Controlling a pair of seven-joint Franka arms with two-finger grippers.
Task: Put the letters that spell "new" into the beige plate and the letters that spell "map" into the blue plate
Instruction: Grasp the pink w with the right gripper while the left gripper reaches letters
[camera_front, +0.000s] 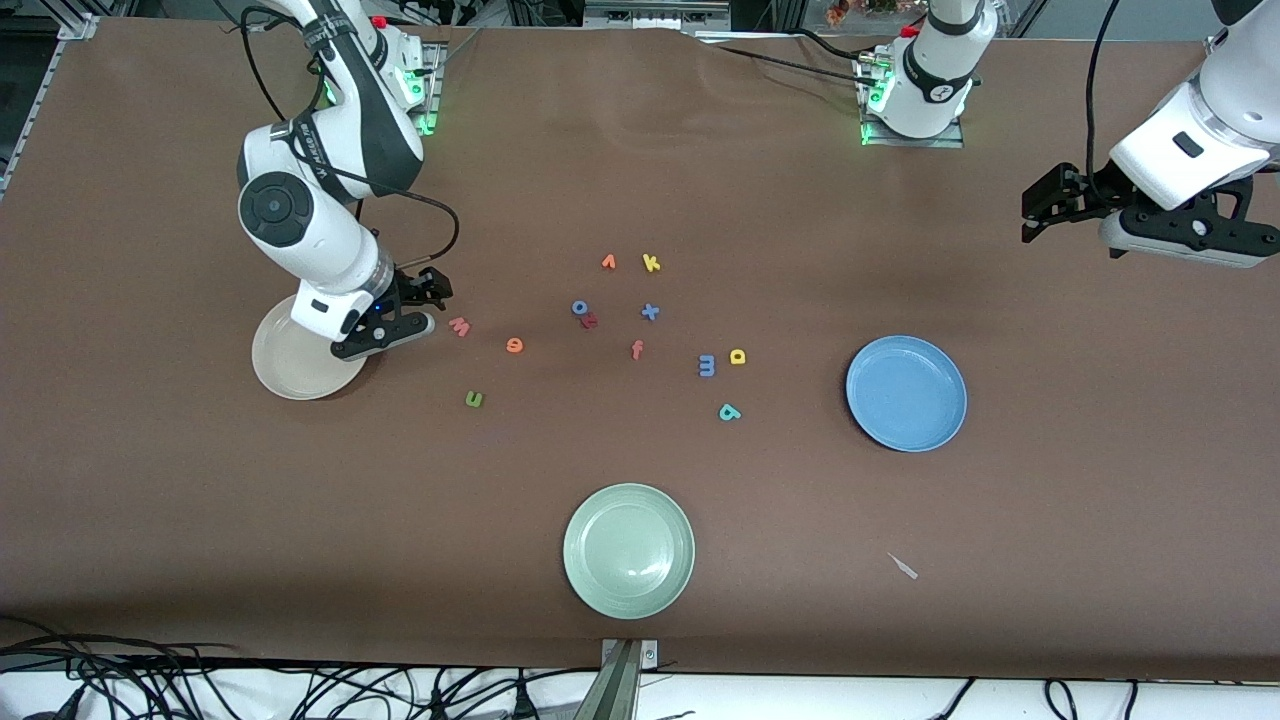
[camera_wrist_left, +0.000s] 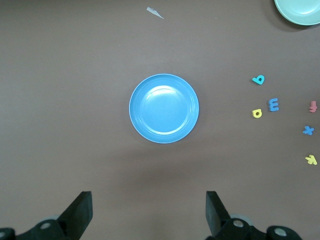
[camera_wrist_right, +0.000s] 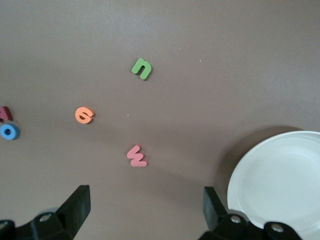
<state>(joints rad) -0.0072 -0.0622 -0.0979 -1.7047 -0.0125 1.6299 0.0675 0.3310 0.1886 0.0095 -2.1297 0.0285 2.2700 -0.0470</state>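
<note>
My right gripper (camera_front: 430, 303) (camera_wrist_right: 145, 207) hangs open and empty beside the beige plate (camera_front: 290, 372) (camera_wrist_right: 280, 185), just short of the salmon-pink w (camera_front: 459, 327) (camera_wrist_right: 136, 156). The orange e (camera_front: 514, 345) (camera_wrist_right: 84, 115) and green n (camera_front: 474, 399) (camera_wrist_right: 142, 68) lie a little past the w. The periwinkle m (camera_front: 706, 365) (camera_wrist_left: 273, 104), yellow a (camera_front: 738, 356) (camera_wrist_left: 257, 113) and teal p (camera_front: 729, 411) (camera_wrist_left: 258, 79) lie near the empty blue plate (camera_front: 906, 393) (camera_wrist_left: 164, 108). My left gripper (camera_front: 1035, 212) (camera_wrist_left: 148, 210) waits open and empty, high over the left arm's end of the table.
Mid-table lie an orange v (camera_front: 608, 262), yellow k (camera_front: 651, 263), blue o (camera_front: 580, 308), blue x (camera_front: 650, 312) and red f (camera_front: 636, 349). A pale green plate (camera_front: 628, 550) sits nearest the front camera, with a small white scrap (camera_front: 903, 566) beside it.
</note>
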